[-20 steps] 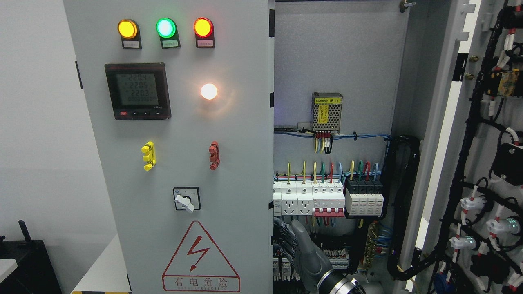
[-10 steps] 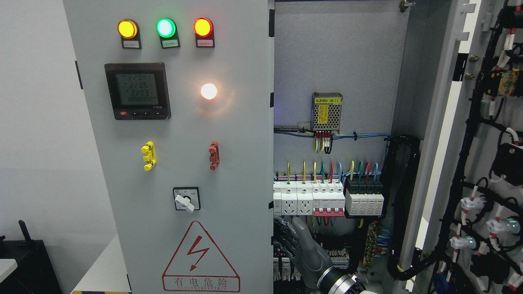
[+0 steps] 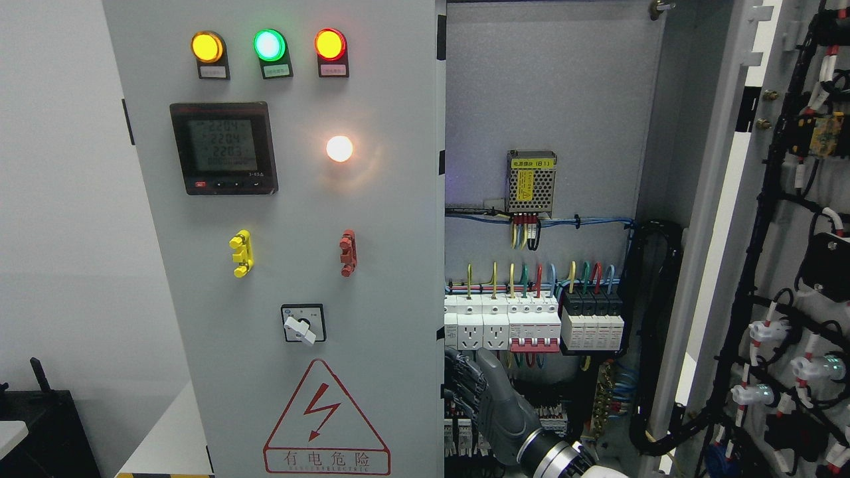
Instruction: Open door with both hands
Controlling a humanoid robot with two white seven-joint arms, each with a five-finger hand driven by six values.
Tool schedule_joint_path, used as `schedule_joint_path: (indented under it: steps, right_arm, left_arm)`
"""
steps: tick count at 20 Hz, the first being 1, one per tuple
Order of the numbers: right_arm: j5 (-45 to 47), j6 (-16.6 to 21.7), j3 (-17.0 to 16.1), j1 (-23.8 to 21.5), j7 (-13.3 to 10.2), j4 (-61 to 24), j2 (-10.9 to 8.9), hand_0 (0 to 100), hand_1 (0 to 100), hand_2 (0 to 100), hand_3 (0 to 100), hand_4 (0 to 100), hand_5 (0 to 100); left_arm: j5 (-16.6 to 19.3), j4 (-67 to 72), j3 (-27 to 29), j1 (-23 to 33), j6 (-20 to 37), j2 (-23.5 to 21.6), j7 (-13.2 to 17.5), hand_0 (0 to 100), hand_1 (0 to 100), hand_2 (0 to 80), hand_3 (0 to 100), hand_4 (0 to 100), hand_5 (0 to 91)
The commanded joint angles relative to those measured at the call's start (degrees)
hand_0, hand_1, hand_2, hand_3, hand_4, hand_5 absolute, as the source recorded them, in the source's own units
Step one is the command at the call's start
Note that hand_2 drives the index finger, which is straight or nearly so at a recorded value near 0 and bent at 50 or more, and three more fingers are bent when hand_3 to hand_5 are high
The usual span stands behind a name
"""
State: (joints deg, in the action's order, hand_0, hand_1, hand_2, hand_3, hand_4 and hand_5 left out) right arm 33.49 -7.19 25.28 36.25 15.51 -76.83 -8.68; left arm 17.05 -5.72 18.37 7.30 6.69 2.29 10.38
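Note:
The grey cabinet's left door (image 3: pixel 378 219) stands closed, carrying three lamps, a meter, a rotary switch and a red warning triangle. The right door (image 3: pixel 737 219) is swung wide open to the right, its wired inner side facing me. My right hand (image 3: pixel 465 392), grey with dark fingers (image 3: pixel 459 380), rises from the bottom edge right of the middle. It sits inside the opening, low down at the left door's free edge. Its fingers are curled against that edge, with the tips hidden behind it. My left hand does not show.
Inside the cabinet sit a row of breakers and sockets (image 3: pixel 531 325), a small power supply (image 3: pixel 531 180) and black cable bundles (image 3: pixel 654 332). A white wall lies to the left, with a dark box (image 3: pixel 40 425) at the lower left.
My right hand has crept slightly up and its wrist has shifted right, showing more of the white forearm. Both doors stay where they were.

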Motion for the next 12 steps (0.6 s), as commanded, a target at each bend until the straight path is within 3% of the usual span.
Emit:
schedule_joint_path:
  steps: [1, 5, 8, 12]
  right_arm:
    - [0.35, -0.02, 0.21, 0.23, 0.31, 0.19, -1.07, 0, 0, 0, 0, 0, 0]
    - [0.43, -0.72, 0.39, 0.23, 0.40, -0.07, -1.25, 0, 0, 0, 0, 0, 0]
    - [0.44, -0.90, 0.39, 0.23, 2.24, -0.16, -1.34, 0, 0, 0, 0, 0, 0]
    - [0.44, -1.60, 0.39, 0.23, 2.77, -0.07, -1.34, 0, 0, 0, 0, 0, 0]
  left_arm:
    - [0.00, 0.00, 0.00, 0.00, -0.01, 0.00, -0.01, 0, 0, 0.0, 0, 3, 0.0]
    - [0.00, 0.00, 0.00, 0.00, -0.01, 0.00, -0.01, 0, 0, 0.0, 0, 3, 0.0]
    - [0.00, 0.00, 0.00, 0.00, -0.01, 0.00, -0.01, 0, 0, 0.0, 0, 3, 0.0]
    - [0.00, 0.00, 0.00, 0.00, -0.01, 0.00, -0.01, 0, 0, 0.0, 0, 3, 0.0]
